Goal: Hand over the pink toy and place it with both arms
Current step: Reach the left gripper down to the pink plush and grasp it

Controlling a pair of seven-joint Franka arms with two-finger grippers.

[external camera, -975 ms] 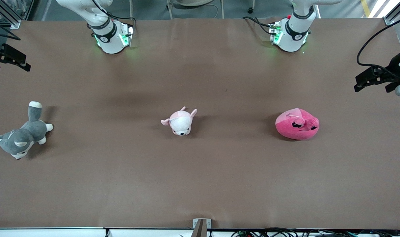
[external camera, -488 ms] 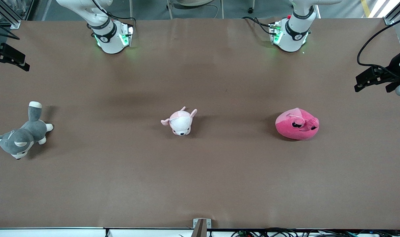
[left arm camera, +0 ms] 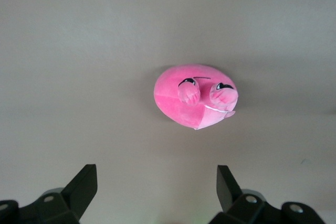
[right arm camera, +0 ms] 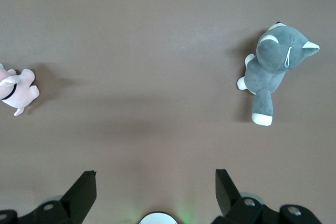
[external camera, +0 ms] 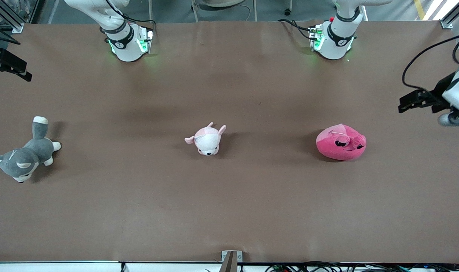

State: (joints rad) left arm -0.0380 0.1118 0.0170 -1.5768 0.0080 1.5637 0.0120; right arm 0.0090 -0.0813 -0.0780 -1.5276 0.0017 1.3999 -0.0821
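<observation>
The pink toy (external camera: 341, 142) lies on the brown table (external camera: 229, 211), toward my left arm's end, with its face and dark sleepy eyes turned up. Nothing touches it. In my left wrist view the same toy (left arm camera: 195, 96) sits alone on the bare surface, well apart from my fingertips (left arm camera: 86, 179).

My left gripper (external camera: 412, 101) hangs in the air over the table's edge at my left arm's end, not over the toy. Its two fingers are spread wide and they hold nothing.

Near the middle of the table lies the small pale pink-and-white animal plush (external camera: 206, 139), about as near to the front camera as the pink toy. At my right arm's end lies the grey-and-white dog plush (external camera: 25, 156), a little nearer to that camera.

My right gripper (external camera: 8, 66) waits over the table's edge at my right arm's end. In my right wrist view its fingers (right arm camera: 84, 184) are also spread wide and empty, and under them I see the dog plush (right arm camera: 273, 69) and a part of the pale plush (right arm camera: 16, 90).

The two white arm bases (external camera: 127, 41) stand along the table's edge farthest from the front camera.
</observation>
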